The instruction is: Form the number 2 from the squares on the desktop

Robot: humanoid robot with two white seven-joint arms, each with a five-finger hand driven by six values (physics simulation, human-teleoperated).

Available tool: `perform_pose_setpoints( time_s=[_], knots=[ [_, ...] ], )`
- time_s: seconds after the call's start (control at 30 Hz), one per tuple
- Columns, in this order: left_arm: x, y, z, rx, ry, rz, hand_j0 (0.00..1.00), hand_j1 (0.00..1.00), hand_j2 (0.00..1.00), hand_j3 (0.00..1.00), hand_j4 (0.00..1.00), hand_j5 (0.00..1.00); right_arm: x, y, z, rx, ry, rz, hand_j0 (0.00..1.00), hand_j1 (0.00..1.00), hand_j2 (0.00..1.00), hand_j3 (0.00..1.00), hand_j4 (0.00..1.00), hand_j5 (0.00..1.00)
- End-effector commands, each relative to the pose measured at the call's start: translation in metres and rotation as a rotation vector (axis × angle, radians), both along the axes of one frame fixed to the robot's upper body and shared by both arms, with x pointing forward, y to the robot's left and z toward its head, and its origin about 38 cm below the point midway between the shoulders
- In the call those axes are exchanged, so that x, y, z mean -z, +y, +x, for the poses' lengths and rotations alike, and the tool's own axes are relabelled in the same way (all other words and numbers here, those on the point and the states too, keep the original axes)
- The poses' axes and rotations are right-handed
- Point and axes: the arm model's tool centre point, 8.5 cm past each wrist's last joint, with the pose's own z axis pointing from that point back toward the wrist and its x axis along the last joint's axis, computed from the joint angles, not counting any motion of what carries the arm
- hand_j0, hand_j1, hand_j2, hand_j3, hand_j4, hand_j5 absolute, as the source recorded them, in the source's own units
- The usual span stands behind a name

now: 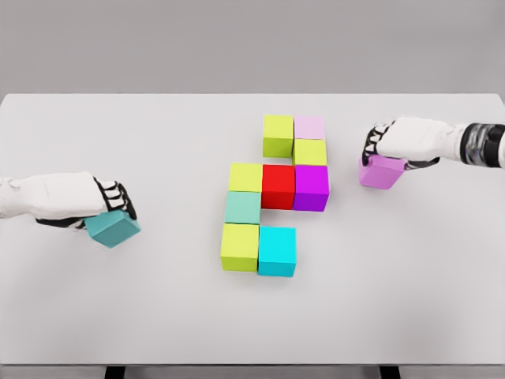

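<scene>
— Blocks first: how many, and where?

— Eleven in all. Nine sit packed together mid-worktop (158,126), touching edge to edge. Top row: a lime block (278,135) with a pale pink block (309,127) on its right. Under the pale pink one is a yellow-green block (310,151). Next row, left to right: a yellow block (245,177), a red block (278,186), a purple block (312,187). Below the yellow one sits a mint block (242,207); below that another lime block (240,246), with a cyan block (277,251) on its right.

— And the other two?

— Each is in a hand, well apart from the cluster. The left hand (75,197), near the left edge, has its fingers (118,197) curled over a teal block (113,228), which is tilted. The right hand (402,140), at the right side, has its fingers (377,142) clamped down on an orchid block (382,171); whether that one rests on the worktop I cannot tell.

— Anything standing between the hands and the cluster?

— Only bare white surface on both sides. Two dark table legs show at the bottom edge.

— By colour?

— Four in the yellow-green family, and one each of pale pink, red, purple, mint, cyan, teal and orchid.
</scene>
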Motion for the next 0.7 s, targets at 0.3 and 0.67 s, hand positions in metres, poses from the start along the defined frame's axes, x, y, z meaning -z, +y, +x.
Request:
perform_pose_setpoints(
  time_s=[0.3,0.67],
  knots=[
    [0.002,-0.059,0.049,0.033,-0.039,-0.144,0.39,0.39,0.39,0.39,0.39,0.39,-0.035,0.008,-0.055,-0.131,-0.040,0.044,0.63,0.63,0.63,0.63,0.63,0.63],
    [0.018,-0.090,0.120,-0.089,-0.017,-0.237,0.40,0.40,0.40,0.40,0.40,0.40,-0.006,0.035,-0.086,-0.217,0.060,0.125,0.67,0.67,0.67,0.67,0.67,0.67]
  ],
)
